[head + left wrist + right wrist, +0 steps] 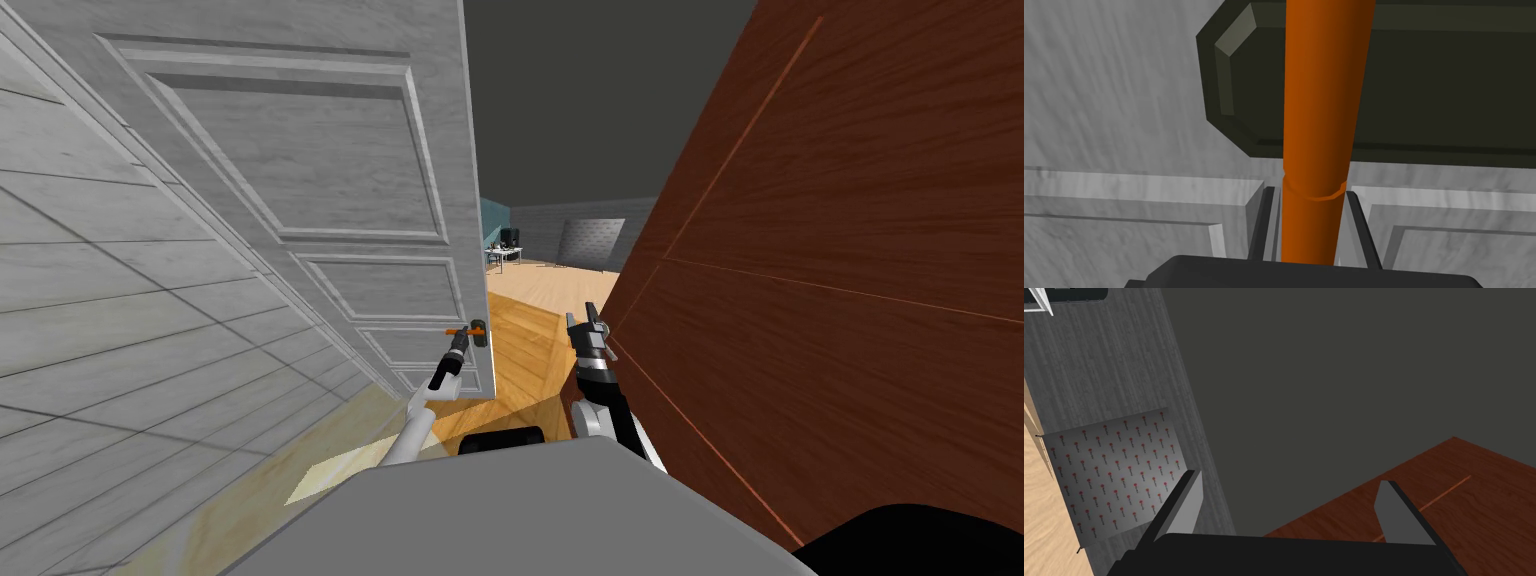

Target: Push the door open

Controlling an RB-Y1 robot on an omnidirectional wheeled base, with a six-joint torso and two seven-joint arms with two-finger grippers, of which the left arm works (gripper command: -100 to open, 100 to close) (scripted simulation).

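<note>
At door handle [1314, 125], L jaws prob. clamped; R jaws wide.

My left arm [425, 405] is extended forward, with the forearm pointing toward 1 o'clock in the head view. My left gripper [464, 336] is closed: its two fingers [1267, 220] press opposite sides of an orange lever handle [1319, 100]. My right arm [603, 395] is raised at 3 o'clock of the left arm, with the forearm pointing toward 11 o'clock. On my right gripper [584, 322], the fingers [1186, 503] stand spread wide apart.
</note>
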